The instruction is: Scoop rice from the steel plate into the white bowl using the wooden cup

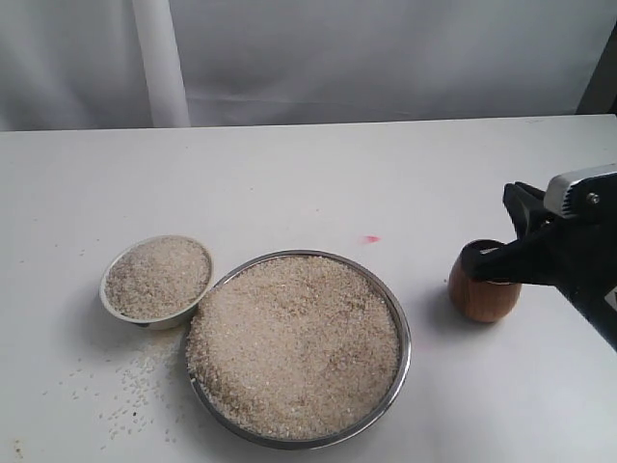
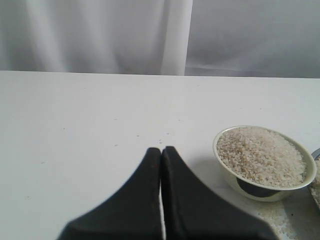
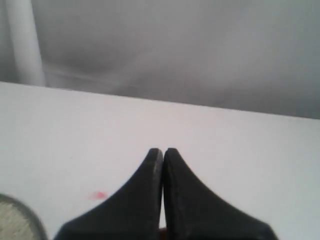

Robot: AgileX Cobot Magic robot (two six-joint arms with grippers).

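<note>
At three o'clock from the shiny steel plate [image 1: 403, 333], your reddish-brown wooden cup [image 1: 485, 299] stands upright, right gripper [image 1: 477, 258] closed over its mouth. At ten, the cream-white bowl [image 1: 154, 321] brims with beige rice [image 1: 159, 275]; scooping looks nearly done.

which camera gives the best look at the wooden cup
The exterior view: the wooden cup stands upright beside the steel plate, body plainly visible, the right gripper over its rim. The left wrist view leaves it out; the right wrist view shows no clear part of it.
</note>
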